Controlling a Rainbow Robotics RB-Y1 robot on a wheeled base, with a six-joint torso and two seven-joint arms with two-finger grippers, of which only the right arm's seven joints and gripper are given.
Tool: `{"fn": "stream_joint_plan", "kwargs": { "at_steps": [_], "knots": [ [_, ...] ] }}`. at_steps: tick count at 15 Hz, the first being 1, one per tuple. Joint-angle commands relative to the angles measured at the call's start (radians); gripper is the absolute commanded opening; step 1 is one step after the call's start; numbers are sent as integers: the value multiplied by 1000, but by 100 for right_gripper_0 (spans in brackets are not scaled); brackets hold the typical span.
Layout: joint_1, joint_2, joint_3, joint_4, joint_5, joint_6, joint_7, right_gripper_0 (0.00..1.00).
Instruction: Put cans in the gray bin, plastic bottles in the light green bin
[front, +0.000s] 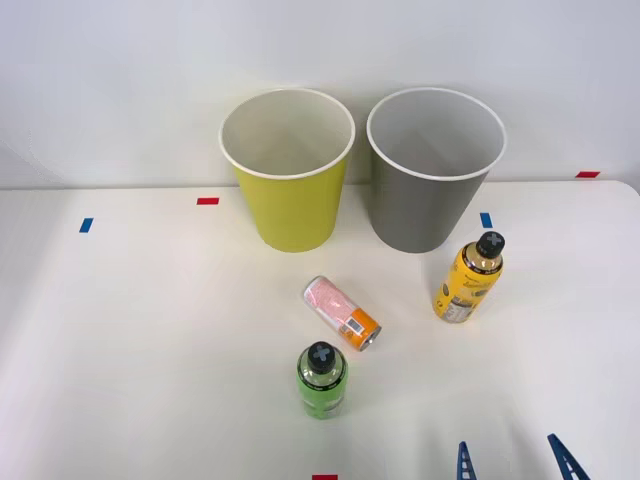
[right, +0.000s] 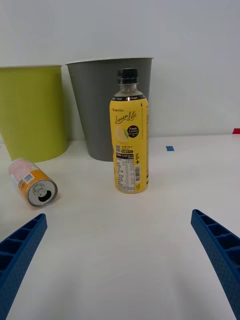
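The yellow-orange plastic bottle (right: 129, 137) with its black screw cap stands upright on the white table (front: 150, 330), just in front of the tapered gray plastic bin (front: 432, 180), long axis vertical. It lies straight ahead of the right tool (front: 513, 462), whose blue ribbed fingers (right: 220, 252) are spread wide apart and empty, well short of the bottle, so a forward reach looks likely.

The right pincer (front: 515, 460) hangs low near the table's front edge; its blue fingers (right: 220, 250) spread wide
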Motion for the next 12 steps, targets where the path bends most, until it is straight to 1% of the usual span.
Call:
{"fn": "stream_joint_plan", "kwargs": {
  "at_steps": [1, 4, 6, 10, 12],
  "knots": [
    [0, 0, 0, 0, 0, 0, 0, 100],
    [0, 0, 0, 0, 0, 0, 0, 100],
    [-9, 6, 5, 38, -3, 14, 0, 100],
    [-23, 9, 55, 21, -150, -18, 21, 100],
    [-52, 11, 52, 15, -176, -17, 43, 100]
  ]
}}
